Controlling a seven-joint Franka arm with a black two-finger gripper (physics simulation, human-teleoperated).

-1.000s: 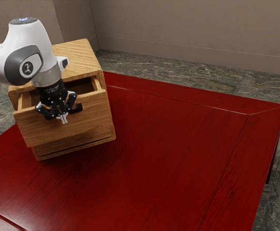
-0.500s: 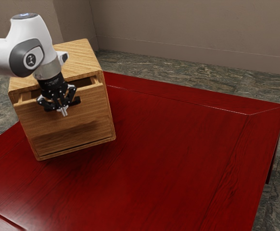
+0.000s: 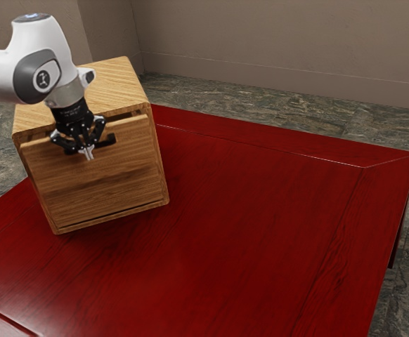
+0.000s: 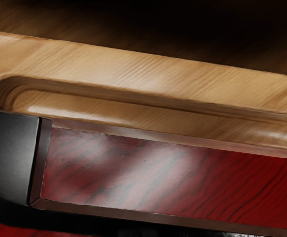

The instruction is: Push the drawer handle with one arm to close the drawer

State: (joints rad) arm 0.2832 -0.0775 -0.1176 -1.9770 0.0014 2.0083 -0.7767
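On the exterior view's clock face, the gripper [image 3: 87, 152] points down toward six, fingertips together, in front of the wooden drawer [image 3: 95, 168]. The black handle [image 3: 107, 140] juts out at two o'clock from the tips. The drawer sits almost fully in, a narrow dark gap along its top edge. The cabinet top [image 3: 117, 81] lies toward one, the red table [image 3: 247, 232] toward four.
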